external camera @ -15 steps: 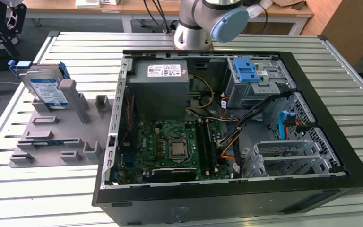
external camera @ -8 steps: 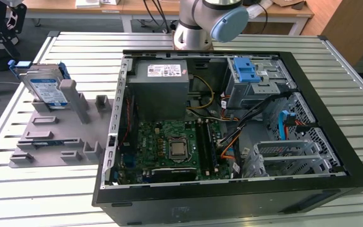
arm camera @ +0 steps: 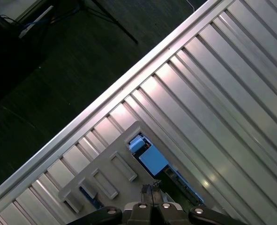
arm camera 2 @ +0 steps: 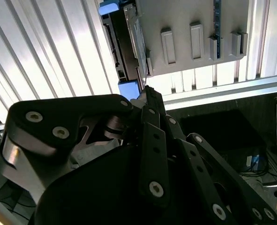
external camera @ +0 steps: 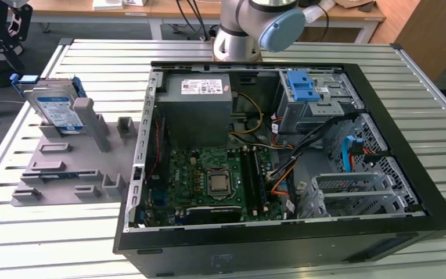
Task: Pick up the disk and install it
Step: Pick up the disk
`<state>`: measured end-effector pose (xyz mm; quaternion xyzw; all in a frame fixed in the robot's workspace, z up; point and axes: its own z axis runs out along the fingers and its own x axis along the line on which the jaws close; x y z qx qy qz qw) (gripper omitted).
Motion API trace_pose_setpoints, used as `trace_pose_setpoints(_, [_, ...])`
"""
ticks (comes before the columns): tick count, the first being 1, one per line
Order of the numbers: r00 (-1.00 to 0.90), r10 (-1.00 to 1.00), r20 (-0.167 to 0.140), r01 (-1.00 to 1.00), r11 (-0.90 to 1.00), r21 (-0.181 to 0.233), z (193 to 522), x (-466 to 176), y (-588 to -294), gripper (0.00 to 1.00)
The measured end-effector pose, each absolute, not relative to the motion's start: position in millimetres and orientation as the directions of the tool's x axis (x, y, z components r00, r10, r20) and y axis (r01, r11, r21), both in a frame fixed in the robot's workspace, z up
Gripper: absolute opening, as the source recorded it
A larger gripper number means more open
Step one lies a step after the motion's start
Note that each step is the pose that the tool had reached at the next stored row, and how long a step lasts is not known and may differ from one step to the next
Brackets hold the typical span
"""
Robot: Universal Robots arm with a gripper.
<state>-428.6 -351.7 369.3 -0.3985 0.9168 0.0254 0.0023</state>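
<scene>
The disk (external camera: 56, 107), silver with a white-and-blue label and a blue carrier, stands on edge in a slot of the grey holder (external camera: 76, 168) at the exterior view's left. My gripper (external camera: 7, 40) hangs above and just beyond it, apart from it. In the first wrist view the fingertips (arm camera: 150, 190) are pressed together over the disk's blue carrier (arm camera: 150, 159). The second wrist view shows the shut gripper (arm camera 2: 145, 93) with nothing in it, and the disk (arm camera 2: 133, 37) edge-on past its tips.
An open black computer case (external camera: 409, 192) lies on the slatted metal table (external camera: 91, 52), with a grey power supply (external camera: 195, 99), motherboard (external camera: 215, 180) and blue-topped drive bay (external camera: 301, 87) inside. The table edge (arm camera: 105, 101) and dark floor lie close to the left of the holder (arm camera: 105, 173).
</scene>
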Motion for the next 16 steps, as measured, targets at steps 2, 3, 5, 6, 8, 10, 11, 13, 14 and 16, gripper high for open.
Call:
trace_pose_setpoints(2, [-0.678, -0.734, -0.024, -0.734, 0.677, 0.045, 369.3, -428.6, -351.7, 0.11])
trace_pose_setpoints(3, [-0.677, -0.736, -0.024, -0.736, 0.675, 0.045, 369.3, -428.6, -351.7, 0.11])
trace_pose_setpoints(5, [-0.673, -0.739, -0.024, -0.739, 0.672, 0.045, 369.3, -428.6, -351.7, 0.11])
trace_pose_setpoints(6, [-0.672, -0.741, -0.024, -0.741, 0.67, 0.045, 369.3, -428.6, -351.7, 0.11])
trace_pose_setpoints(8, [-0.669, -0.743, -0.024, -0.743, 0.668, 0.045, 369.3, -428.6, -351.7, 0.11])
trace_pose_setpoints(10, [-0.666, -0.745, -0.024, -0.745, 0.665, 0.045, 369.3, -428.6, -351.7, 0.11])
trace_pose_setpoints(11, [-0.665, -0.746, -0.024, -0.746, 0.664, 0.045, 369.3, -428.6, -351.7, 0.11])
trace_pose_setpoints(13, [-0.663, -0.748, -0.025, -0.748, 0.662, 0.045, 369.2, -428.6, -351.7, 0.11])
trace_pose_setpoints(14, [-0.662, -0.749, -0.024, -0.75, 0.66, 0.045, 369.3, -428.6, -351.7, 0.11])
trace_pose_setpoints(16, [-0.659, -0.752, -0.024, -0.752, 0.658, 0.045, 369.3, -428.6, -351.7, 0.11])
